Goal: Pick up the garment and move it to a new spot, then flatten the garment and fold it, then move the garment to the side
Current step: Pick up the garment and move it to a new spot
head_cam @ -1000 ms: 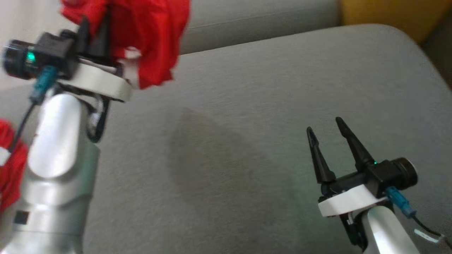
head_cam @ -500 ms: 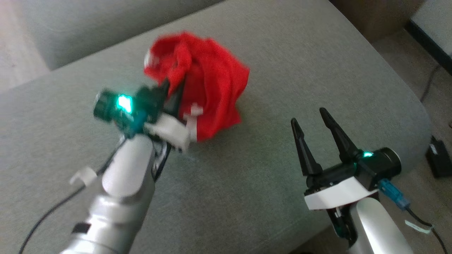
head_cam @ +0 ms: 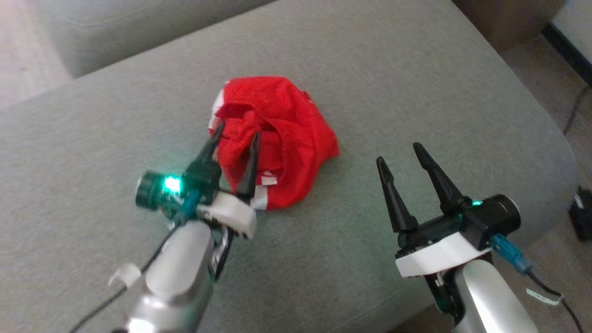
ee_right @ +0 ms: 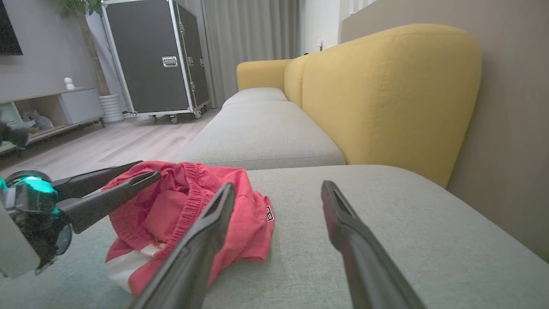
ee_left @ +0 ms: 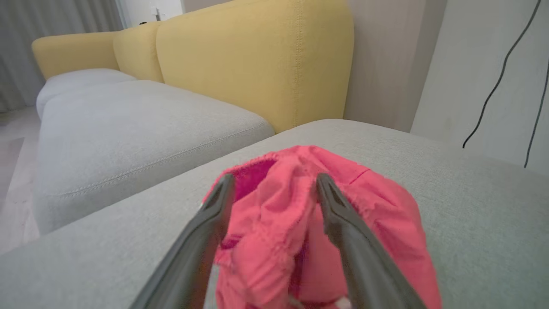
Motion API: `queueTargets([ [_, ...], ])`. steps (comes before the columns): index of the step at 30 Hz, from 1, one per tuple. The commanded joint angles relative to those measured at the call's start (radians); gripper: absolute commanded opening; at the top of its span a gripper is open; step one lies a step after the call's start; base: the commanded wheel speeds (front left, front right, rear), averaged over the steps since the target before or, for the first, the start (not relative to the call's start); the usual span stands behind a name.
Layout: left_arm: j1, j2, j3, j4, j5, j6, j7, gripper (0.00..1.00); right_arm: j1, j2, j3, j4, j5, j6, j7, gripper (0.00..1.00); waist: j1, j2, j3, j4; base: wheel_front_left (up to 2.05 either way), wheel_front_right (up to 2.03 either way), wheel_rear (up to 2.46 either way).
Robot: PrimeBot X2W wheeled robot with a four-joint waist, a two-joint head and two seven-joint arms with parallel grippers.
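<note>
Straddling a raised fold of the red garment (head_cam: 286, 134), the left gripper (head_cam: 236, 132) has its two dark fingers spread, with crumpled cloth bulging up between them but not pinched (whether the inner faces brush the fabric cannot be told). In the left wrist view the fabric rises between the two fingers and spills out past the one on that view's right. A green light (head_cam: 172, 185) glows on the dark housing behind these fingers.

The right gripper (head_cam: 398, 153) also has its fingers spread, with nothing between them. It hangs over bare cushion, well apart from the garment and on the robot's right of it.

The garment lies in a rumpled heap near the middle of the grey sofa seat (head_cam: 416, 69), a gathered waistband showing in the right wrist view and white trim along the edge nearest the left wrist. A second grey seat (ee_right: 257, 128) sits beyond it, and a yellow backrest (ee_right: 386, 94) runs behind both. Farther off, a black wheeled case (ee_right: 150, 56) stands on the wooden floor (ee_right: 107, 146).
</note>
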Motion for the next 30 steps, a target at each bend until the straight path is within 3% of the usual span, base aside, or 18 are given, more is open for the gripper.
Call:
queueTargets([
  [1,0.030,0.007,0.012,-0.056,-0.026,0.021,-0.009,1.00,-0.004,0.008,0.012,-0.022,-0.006,-0.001,-0.011,1.00,-0.0001,-0.0001,-0.056,0.058,0.00,0.00,0.00],
  [7,0.159,0.007,0.024,-0.197,-0.081,0.086,-0.009,1.00,0.040,0.008,-0.015,-0.003,-0.021,-0.001,-0.011,1.00,-0.0001,-0.0001,-0.150,0.180,0.00,0.00,0.00],
  [13,0.321,0.011,0.121,-0.378,-0.011,0.150,-0.009,1.00,0.088,0.008,-0.061,0.004,-0.031,-0.001,-0.011,1.00,-0.0001,-0.0001,-0.204,0.311,0.00,0.00,0.00],
  [22,0.509,0.021,0.246,-0.534,0.035,0.145,-0.009,1.00,0.160,0.000,-0.121,0.005,-0.037,-0.001,-0.011,1.00,-0.0001,-0.0001,-0.245,0.399,0.00,0.00,0.00],
  [30,0.657,0.015,0.287,-0.602,0.089,0.125,-0.009,1.00,0.224,-0.005,-0.148,0.012,-0.047,-0.001,-0.011,1.00,-0.0001,-0.0001,-0.268,0.438,0.00,0.00,0.00],
])
